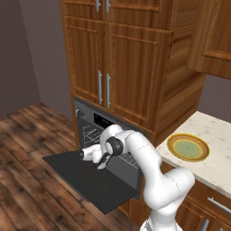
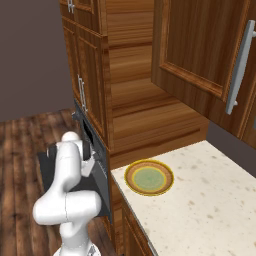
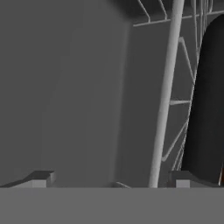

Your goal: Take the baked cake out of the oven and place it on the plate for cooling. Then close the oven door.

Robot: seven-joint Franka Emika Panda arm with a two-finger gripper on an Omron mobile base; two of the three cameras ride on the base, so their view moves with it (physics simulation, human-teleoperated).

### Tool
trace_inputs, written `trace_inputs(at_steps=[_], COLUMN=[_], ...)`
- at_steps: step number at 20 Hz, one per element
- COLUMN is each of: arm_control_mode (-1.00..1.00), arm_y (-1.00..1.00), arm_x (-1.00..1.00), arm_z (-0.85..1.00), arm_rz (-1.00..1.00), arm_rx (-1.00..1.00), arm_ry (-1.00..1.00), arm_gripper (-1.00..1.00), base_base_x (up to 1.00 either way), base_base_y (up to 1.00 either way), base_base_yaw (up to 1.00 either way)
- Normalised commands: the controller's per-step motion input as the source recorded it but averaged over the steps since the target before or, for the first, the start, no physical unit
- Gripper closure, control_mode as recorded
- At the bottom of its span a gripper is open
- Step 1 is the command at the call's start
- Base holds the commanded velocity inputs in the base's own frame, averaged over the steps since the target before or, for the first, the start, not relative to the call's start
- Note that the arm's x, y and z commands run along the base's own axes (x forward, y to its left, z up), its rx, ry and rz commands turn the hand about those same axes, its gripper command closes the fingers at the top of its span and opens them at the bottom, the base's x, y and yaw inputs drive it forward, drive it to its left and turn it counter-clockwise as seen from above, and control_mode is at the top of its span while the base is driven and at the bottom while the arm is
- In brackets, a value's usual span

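The oven point(image 1: 90, 128) stands with its oven door point(image 1: 92, 182) dropped flat. My arm reaches over the door and my gripper point(image 1: 84, 154) is at the oven mouth. In the hand view the gripper point(image 3: 114, 180) is open, its fingertips point(image 3: 41, 178) wide apart with nothing between them, facing the grey inner wall. A wire rack point(image 3: 168, 96) runs past on the right, and beside it lies a black baking tray point(image 3: 210, 100). The cake is hidden. The plate point(image 1: 188, 147), yellow-rimmed with a pale green centre, sits bare on the counter to the right, also the plate point(image 2: 149, 177).
Tall wooden cabinet doors point(image 1: 119, 67) rise above the oven. A speckled pale counter point(image 2: 200, 200) holds the plate, with an upper cabinet point(image 2: 200, 45) overhanging it. Dark wood floor point(image 1: 27, 180) lies left of the open door.
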Motion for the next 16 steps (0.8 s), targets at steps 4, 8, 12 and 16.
trace_inputs(at_steps=[4, 8, 12, 16], arm_control_mode=[-1.00, -1.00, -1.00, -1.00], arm_y=[-0.07, -0.02, -0.03, -0.24], arm_x=[0.71, 0.52, 0.37, 0.45], arm_z=[-0.25, -0.54, -0.63, -0.21], arm_rz=[-0.01, 0.00, 0.00, 0.00], arm_rx=[-0.03, -0.04, -0.01, 0.00], arm_ry=[0.00, 0.00, -0.01, -0.01], arm_gripper=[-1.00, -1.00, -1.00, -1.00], base_base_x=[0.00, 0.00, 0.00, 0.00], base_base_y=[0.00, 0.00, 0.00, 0.00], base_base_yaw=[0.00, 0.00, 0.00, 0.00])
